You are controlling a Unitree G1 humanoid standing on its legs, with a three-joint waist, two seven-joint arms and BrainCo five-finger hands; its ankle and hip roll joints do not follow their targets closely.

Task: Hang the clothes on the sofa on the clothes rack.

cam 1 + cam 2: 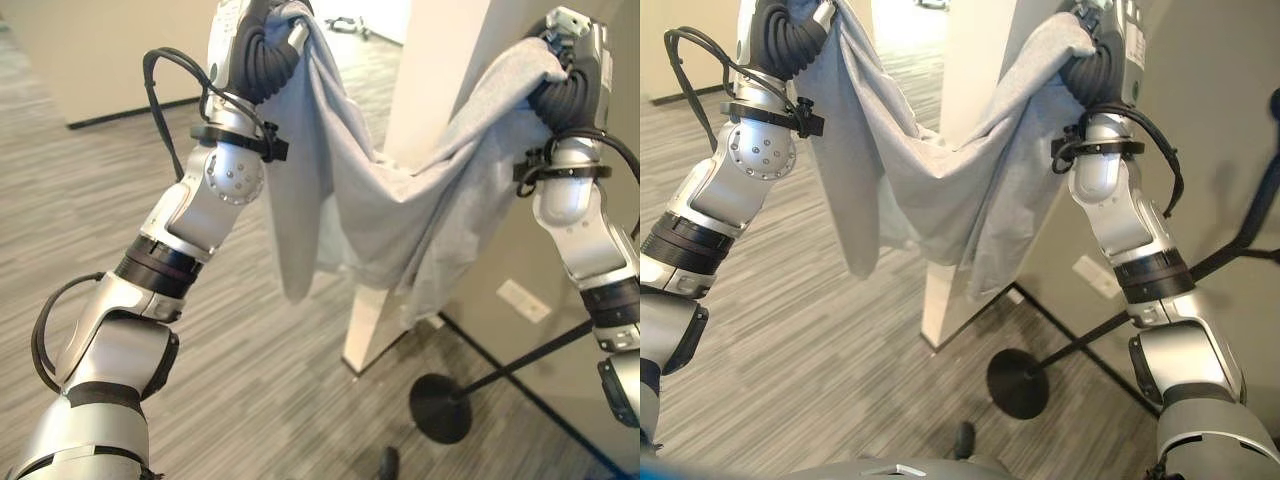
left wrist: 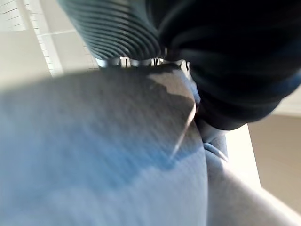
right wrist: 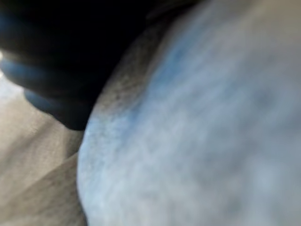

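Note:
A light grey garment (image 1: 390,210) hangs in the air, stretched between my two raised hands and sagging in the middle. My left hand (image 1: 262,50) grips one upper corner at the top left, its dark ribbed cover toward me. At the top right, my right hand (image 1: 565,95) is shut on the other corner. Loose ends of the cloth dangle below each hand. Seen from the left wrist, the garment (image 2: 94,155) lies right against the dark cover (image 2: 235,61). The clothes rack's round black base (image 1: 440,408) stands on the floor at the lower right, its dark pole (image 1: 1240,240) rising to the right.
A white pillar (image 1: 430,80) stands directly behind the hanging garment. A beige wall with a white outlet plate (image 1: 523,300) runs along the right. Grey striped flooring (image 1: 100,200) spreads out to the left and in front.

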